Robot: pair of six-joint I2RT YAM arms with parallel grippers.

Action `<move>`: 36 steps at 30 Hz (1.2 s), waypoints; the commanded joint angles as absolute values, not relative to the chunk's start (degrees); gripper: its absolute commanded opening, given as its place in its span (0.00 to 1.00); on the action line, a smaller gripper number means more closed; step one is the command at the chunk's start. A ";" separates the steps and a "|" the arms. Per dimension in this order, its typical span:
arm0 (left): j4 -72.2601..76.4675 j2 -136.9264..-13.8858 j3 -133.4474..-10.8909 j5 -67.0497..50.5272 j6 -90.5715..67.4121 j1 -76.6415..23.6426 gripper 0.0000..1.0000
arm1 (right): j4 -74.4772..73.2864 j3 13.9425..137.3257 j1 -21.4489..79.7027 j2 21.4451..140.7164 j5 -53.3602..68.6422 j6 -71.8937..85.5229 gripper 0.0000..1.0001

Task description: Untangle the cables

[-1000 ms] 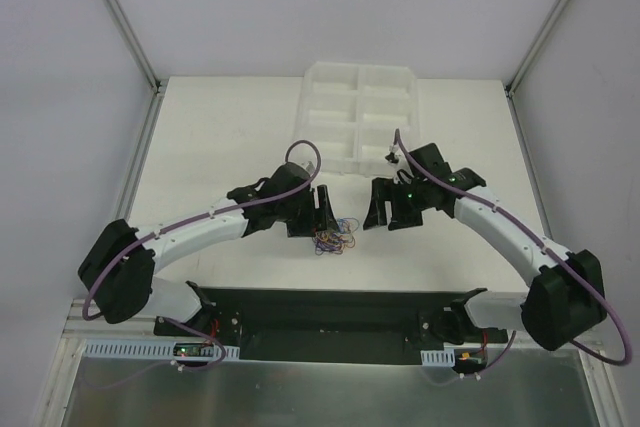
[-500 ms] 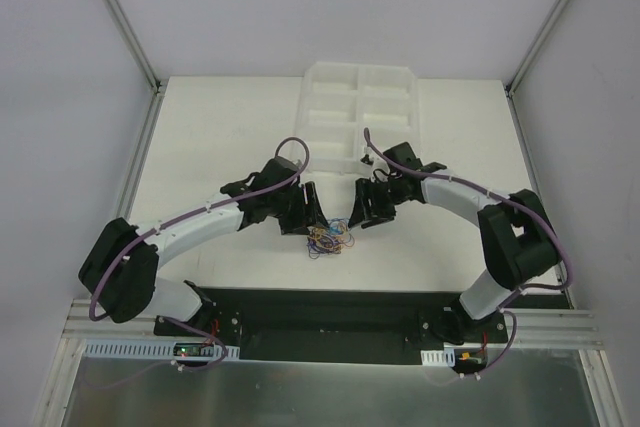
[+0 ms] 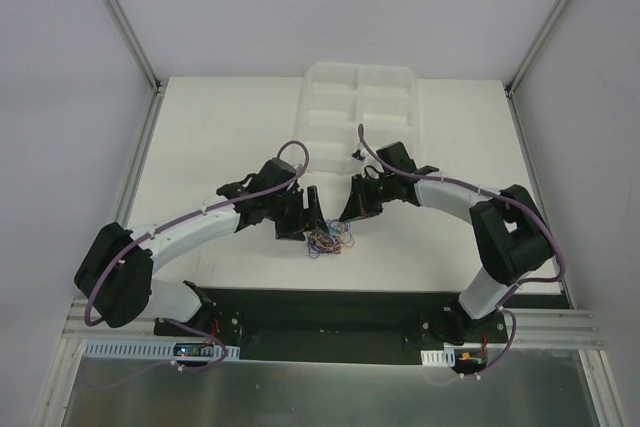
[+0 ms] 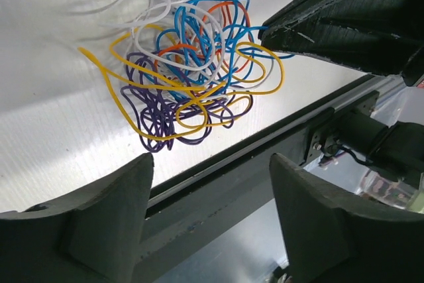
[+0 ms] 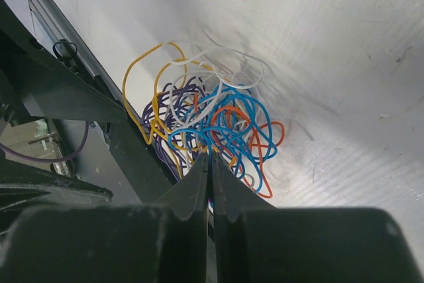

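Note:
The cables [image 3: 328, 240] lie in one small curly tangle of blue, orange, yellow, white and purple strands on the white table, between the two grippers. My right gripper [image 5: 211, 155] has its tips down in the tangle [image 5: 212, 120] and is shut on a blue cable loop. From the left wrist, that same gripper [image 4: 344, 18] comes in from the upper right, its tip at the blue strands [image 4: 199, 38]. My left gripper [image 4: 212, 183] is open, just beside the tangle's left edge, with nothing between its fingers [image 4: 112, 210]. From above, both grippers, left [image 3: 312, 209] and right [image 3: 350, 209], flank the pile.
A translucent white compartment tray [image 3: 360, 117] sits at the back of the table. The black base rail [image 3: 330, 312] runs along the near edge, close below the tangle.
My right arm swung left and down to the tangle, and its gripper went from open to shut on a blue strand. The left gripper shifted slightly and stays open.

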State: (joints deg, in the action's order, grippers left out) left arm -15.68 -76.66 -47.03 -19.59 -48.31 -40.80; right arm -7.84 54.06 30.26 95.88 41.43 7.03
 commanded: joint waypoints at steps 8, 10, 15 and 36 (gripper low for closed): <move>-20.56 -90.77 -58.97 -18.99 -40.16 -42.80 0.72 | -8.44 53.52 30.67 82.28 41.66 19.68 0.01; -22.05 -94.55 -60.20 -17.59 -40.34 -42.72 0.73 | -8.87 53.61 30.67 78.59 41.40 22.49 0.01; -24.52 -101.50 -61.79 -13.89 -38.76 -41.40 0.70 | -16.68 58.96 30.67 67.53 38.24 26.54 0.01; -24.26 -91.42 -50.54 -11.87 -37.18 -35.25 0.55 | -31.63 106.96 30.32 55.46 19.25 20.66 0.01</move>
